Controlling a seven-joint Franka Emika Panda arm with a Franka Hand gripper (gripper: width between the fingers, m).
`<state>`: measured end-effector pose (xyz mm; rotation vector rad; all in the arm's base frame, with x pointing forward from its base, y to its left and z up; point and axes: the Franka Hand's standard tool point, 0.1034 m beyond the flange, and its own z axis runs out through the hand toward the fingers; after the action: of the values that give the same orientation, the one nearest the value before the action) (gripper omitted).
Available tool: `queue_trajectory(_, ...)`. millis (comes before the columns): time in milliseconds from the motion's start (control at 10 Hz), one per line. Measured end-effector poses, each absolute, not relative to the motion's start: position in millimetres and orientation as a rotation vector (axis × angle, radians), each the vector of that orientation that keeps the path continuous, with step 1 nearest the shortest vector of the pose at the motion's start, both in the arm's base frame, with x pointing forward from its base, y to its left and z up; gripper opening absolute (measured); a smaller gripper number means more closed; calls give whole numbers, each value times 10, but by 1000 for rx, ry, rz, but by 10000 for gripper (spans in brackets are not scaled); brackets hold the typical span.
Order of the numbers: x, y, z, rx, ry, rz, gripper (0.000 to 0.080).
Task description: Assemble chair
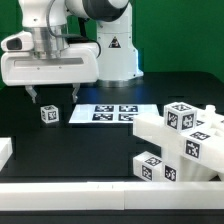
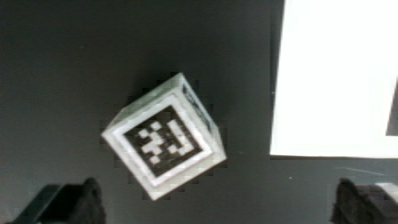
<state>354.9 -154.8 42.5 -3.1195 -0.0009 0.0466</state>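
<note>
A small white chair block [image 1: 49, 114] with a black-and-white tag lies alone on the black table, at the exterior view's left. My gripper [image 1: 53, 96] hangs just above it, open, with nothing between the fingers. In the wrist view the same block [image 2: 166, 140] lies turned like a diamond, its tag facing up, ahead of the gripper [image 2: 217, 205] and nearer one dark fingertip [image 2: 71, 205] than the other. The other chair parts [image 1: 180, 140], tagged chunky blocks and panels, lie heaped at the exterior view's right, apart from the gripper.
The marker board [image 1: 105, 113] lies flat just beside the small block, and its white edge [image 2: 338, 80] fills one side of the wrist view. A plain white block [image 1: 5, 150] sits at the left edge. A long white bar [image 1: 100, 196] runs along the front.
</note>
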Motion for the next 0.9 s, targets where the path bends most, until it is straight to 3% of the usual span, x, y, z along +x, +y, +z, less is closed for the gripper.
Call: queue_trajectory(900,3447,-1594,371,-3088,-190,100,649)
